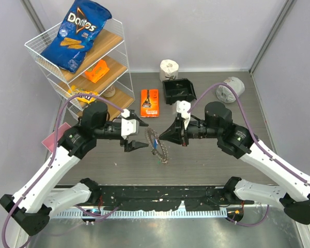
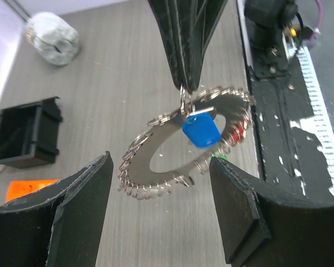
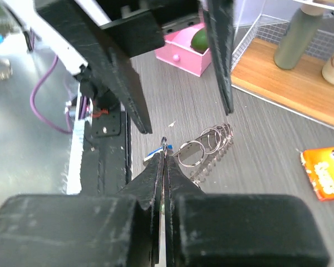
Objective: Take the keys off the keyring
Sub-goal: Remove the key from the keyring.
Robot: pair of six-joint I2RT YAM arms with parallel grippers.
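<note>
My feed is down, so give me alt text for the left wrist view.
The right gripper, shut, holds the keyring by a small loop, a blue-headed key dangling just below its fingertips. The left gripper, open, is still short of the ring.

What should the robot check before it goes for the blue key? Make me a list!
1. Right gripper shut on the keyring: ok, it pinches a small loop at the top and the ring hangs below.
2. Left gripper open: ok, its fingers stand wide, still short of the ring.
3. Blue key in sight: ok, it hangs in front of the ring, facing the left wrist camera.
4. Blue key centred between the left fingers: not ok, it sits nearer one finger.
5. Ring lifted off the table: ok, it hangs in the air.
6. How the blue key is hooked on: cannot tell, the joint is too small to see.
</note>
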